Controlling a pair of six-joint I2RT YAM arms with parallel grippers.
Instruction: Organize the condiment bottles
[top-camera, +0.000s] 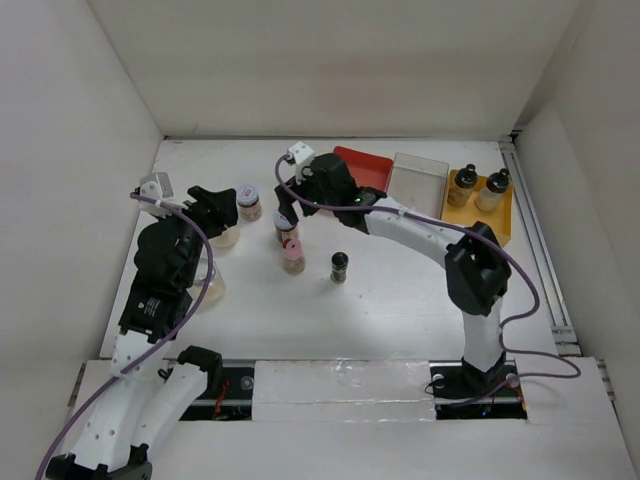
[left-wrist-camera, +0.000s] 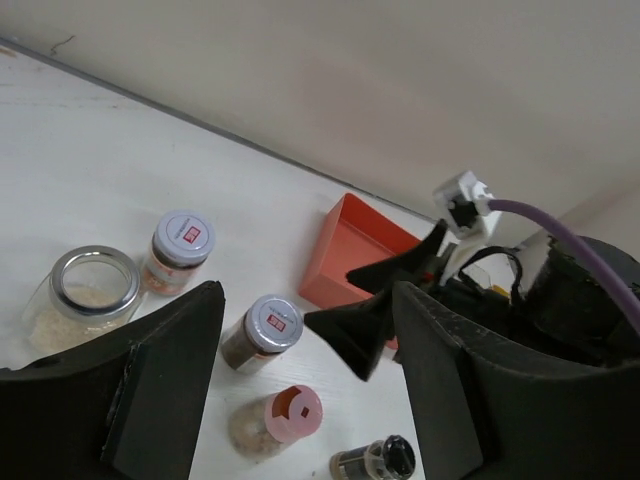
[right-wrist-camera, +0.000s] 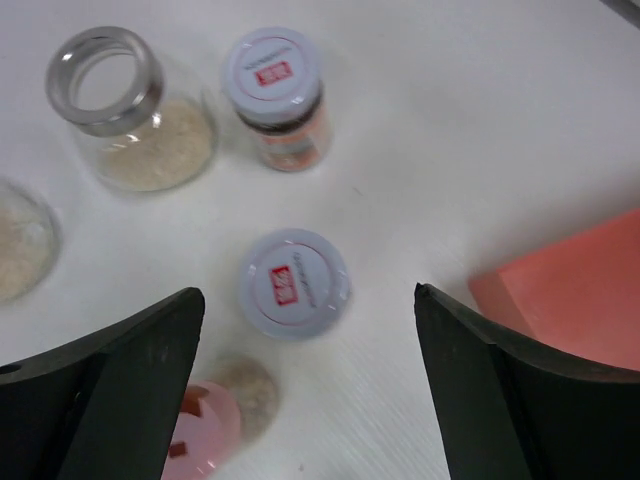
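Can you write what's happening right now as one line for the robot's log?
right tool: open, over silver-lid jar | left tool: open, empty | yellow tray: two black-lid bottles inside

Open counter (top-camera: 400, 310): lower centre and right of the overhead view, bare, free passage. Obstacles, centre-left: brown-filled jar (right-wrist-camera: 293, 283), pink-lidded jar (top-camera: 293, 256) just beside it; black-lidded jar (top-camera: 340, 266) apart, a gap between. Upper left: orange-filled jar (top-camera: 248, 203) near open glass jar (top-camera: 226, 238). Back edge, right: red tray (top-camera: 362, 165), clear tray (top-camera: 420, 175), yellow tray (top-camera: 480, 222) in a row.
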